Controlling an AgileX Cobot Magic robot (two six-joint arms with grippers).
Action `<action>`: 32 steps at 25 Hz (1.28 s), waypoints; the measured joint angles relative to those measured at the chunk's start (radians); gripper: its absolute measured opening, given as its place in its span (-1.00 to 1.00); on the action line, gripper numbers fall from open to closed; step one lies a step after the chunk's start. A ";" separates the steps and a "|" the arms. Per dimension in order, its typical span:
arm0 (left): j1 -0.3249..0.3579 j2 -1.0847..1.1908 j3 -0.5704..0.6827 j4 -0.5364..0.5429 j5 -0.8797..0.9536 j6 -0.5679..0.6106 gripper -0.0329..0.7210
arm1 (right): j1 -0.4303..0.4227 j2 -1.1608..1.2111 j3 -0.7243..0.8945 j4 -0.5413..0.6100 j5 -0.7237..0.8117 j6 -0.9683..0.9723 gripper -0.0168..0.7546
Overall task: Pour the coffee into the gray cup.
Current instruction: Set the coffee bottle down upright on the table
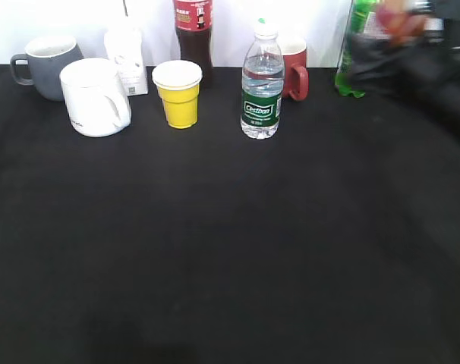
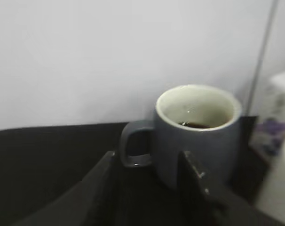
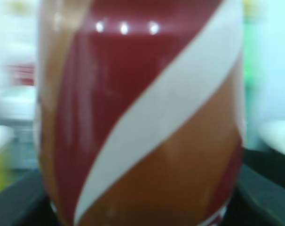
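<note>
The gray cup (image 1: 46, 67) stands at the back left of the black table, handle to the left. In the left wrist view it (image 2: 196, 134) is close ahead with dark coffee (image 2: 197, 125) in its white inside. My left gripper (image 2: 149, 162) is open and empty, its fingertips pointing toward the cup. The orange-red coffee bottle with a white swirl (image 3: 142, 117) fills the right wrist view. My right gripper (image 3: 142, 209) is shut on it. In the exterior view that arm and bottle (image 1: 401, 21) are a blur at the top right.
Along the back stand a white mug (image 1: 96, 96), a white carton (image 1: 126, 57), a cola bottle (image 1: 193, 30), a yellow cup (image 1: 178, 93), a water bottle (image 1: 261, 87), a red mug (image 1: 294, 70) and a green bottle (image 1: 355, 45).
</note>
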 joint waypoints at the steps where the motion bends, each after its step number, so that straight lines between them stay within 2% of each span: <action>1: -0.020 -0.083 0.025 0.001 0.054 -0.001 -0.08 | -0.030 0.000 0.000 0.002 0.004 -0.019 0.42; 3: -0.095 -0.211 0.041 0.004 0.170 -0.003 -0.08 | -0.065 0.030 -0.002 0.006 0.004 -0.041 0.42; 6: -0.212 -0.338 0.041 -0.006 0.243 -0.004 -0.08 | -0.072 0.169 -0.055 0.006 -0.004 -0.046 0.42; 9: -0.310 -0.401 0.042 -0.058 0.354 -0.004 -0.09 | -0.072 0.312 -0.151 0.005 -0.026 -0.047 0.42; 11: -0.352 -0.404 0.042 -0.062 0.375 -0.004 -0.10 | -0.072 0.395 -0.220 -0.004 -0.027 -0.047 0.42; 15: -0.357 -0.404 0.042 -0.063 0.380 -0.004 -0.12 | -0.072 0.516 -0.314 -0.034 -0.027 -0.036 0.42; 20: -0.357 -0.404 0.042 -0.063 0.381 -0.005 -0.12 | -0.072 0.562 -0.322 -0.071 -0.027 0.010 0.42; 25: -0.357 -0.404 0.042 -0.063 0.381 -0.007 -0.12 | -0.072 0.563 -0.323 -0.071 -0.027 0.017 0.65; 28: -0.357 -0.404 0.042 -0.063 0.383 -0.007 -0.12 | -0.072 0.537 -0.263 -0.072 -0.026 0.019 0.66; 32: -0.357 -0.404 0.042 -0.063 0.383 -0.007 -0.12 | -0.072 0.388 -0.153 -0.073 -0.012 0.020 0.65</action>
